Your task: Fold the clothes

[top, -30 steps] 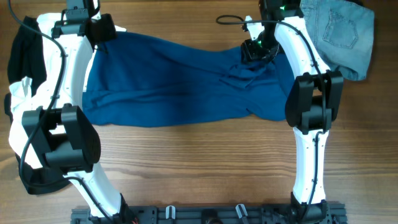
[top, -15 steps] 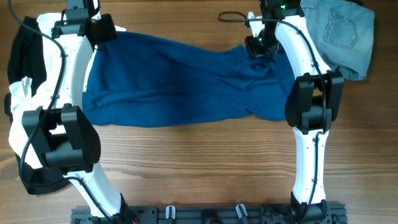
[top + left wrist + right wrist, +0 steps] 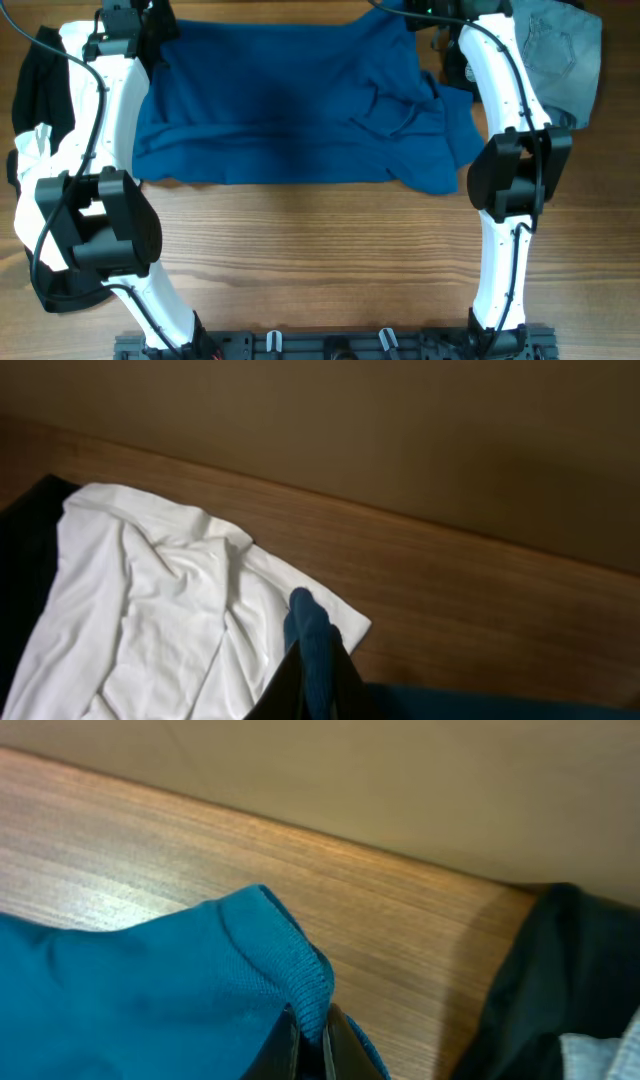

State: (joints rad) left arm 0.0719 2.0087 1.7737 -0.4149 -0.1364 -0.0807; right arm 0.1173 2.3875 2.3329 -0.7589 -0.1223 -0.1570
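Blue shirt point(image 3: 280, 110) now pulled back to the far edge.
Left gripper point(image 3: 312, 675), right gripper point(image 3: 312, 1032): jaws clamped tight on its hem.

Overhead looks straight down; wrist cameras sit low and close, sharing the blue shirt point(image 3: 280, 100)

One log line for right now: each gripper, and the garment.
left gripper: shut on blue shirt | right gripper: shut on blue shirt | blue shirt: spread wide on table, unfolded
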